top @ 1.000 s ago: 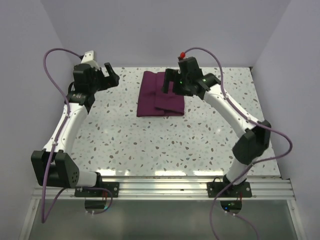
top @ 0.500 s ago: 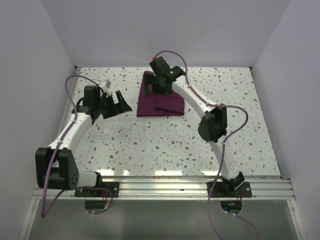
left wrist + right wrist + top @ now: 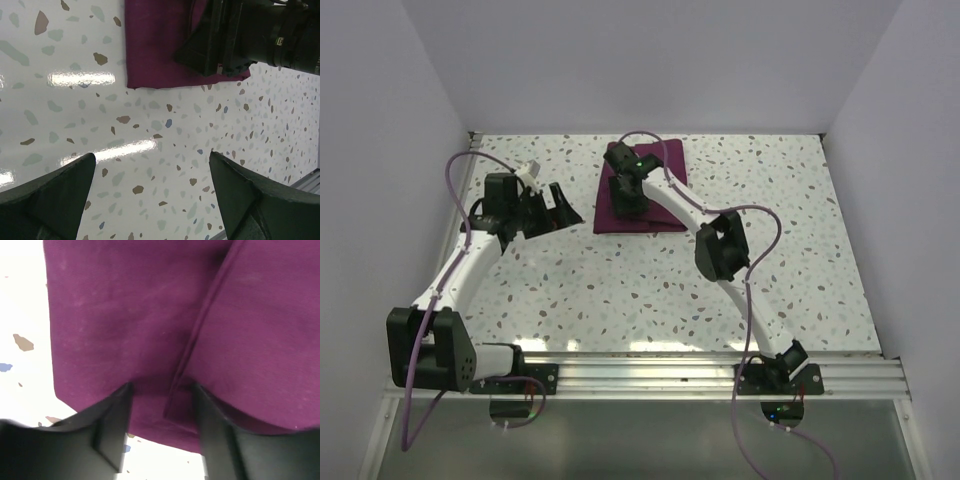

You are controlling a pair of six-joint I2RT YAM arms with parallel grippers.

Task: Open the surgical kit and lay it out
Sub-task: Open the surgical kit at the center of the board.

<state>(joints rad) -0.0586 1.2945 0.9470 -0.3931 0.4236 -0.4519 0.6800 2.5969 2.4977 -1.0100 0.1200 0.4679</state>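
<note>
The dark purple cloth wrap (image 3: pixel 670 160) lies folded shut at the back middle of the speckled table. It fills the right wrist view (image 3: pixel 125 315) and shows at the top of the left wrist view (image 3: pixel 155 45). My right gripper (image 3: pixel 625 200) is low over the wrap's near left part. It is open (image 3: pixel 162 405), and its fingers straddle the edge of a folded flap (image 3: pixel 200 340). My left gripper (image 3: pixel 568 208) is open and empty (image 3: pixel 150 165), above bare table just left of the wrap. The steel tray and the instruments are hidden.
The right arm's elbow (image 3: pixel 720 250) hangs over the table's middle, with its cable looping behind. Pale walls close in the left, back and right sides. A metal rail (image 3: pixel 640 375) runs along the near edge.
My right arm has swung left and come down onto the wrap's near left part. My left gripper has dropped and moved right, closer to the wrap's left edge.
</note>
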